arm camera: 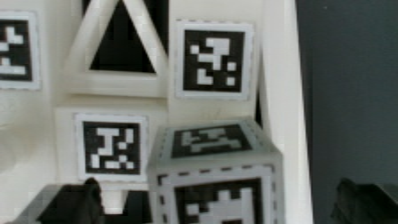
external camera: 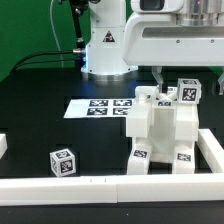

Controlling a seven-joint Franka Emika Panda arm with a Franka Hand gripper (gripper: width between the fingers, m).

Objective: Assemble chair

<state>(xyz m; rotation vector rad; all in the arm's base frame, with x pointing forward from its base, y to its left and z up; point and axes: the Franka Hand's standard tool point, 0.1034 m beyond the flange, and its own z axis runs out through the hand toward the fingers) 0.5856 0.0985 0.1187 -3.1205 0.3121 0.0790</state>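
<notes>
The partly built chair (external camera: pixel 165 130) of chunky white pieces with marker tags stands at the exterior view's right, near the front rail. A tagged white block-shaped piece (external camera: pixel 188 92) sits on its top right. My gripper (external camera: pixel 173 78) hangs just above the chair top. In the wrist view the gripper (arm camera: pixel 222 205) is open. Its dark fingertips (arm camera: pixel 80 200) stand either side of that tagged piece (arm camera: pixel 214 190), with gaps on both sides. Chair slabs with tags (arm camera: pixel 214 60) fill the view beyond. A loose small tagged cube piece (external camera: pixel 62 160) lies on the table at the front left.
The marker board (external camera: pixel 100 106) lies flat left of the chair. A white rail (external camera: pixel 60 185) runs along the front and another (external camera: pixel 214 150) along the right. A short white piece (external camera: pixel 3 146) sits at the left edge. The robot base (external camera: pixel 105 45) stands behind.
</notes>
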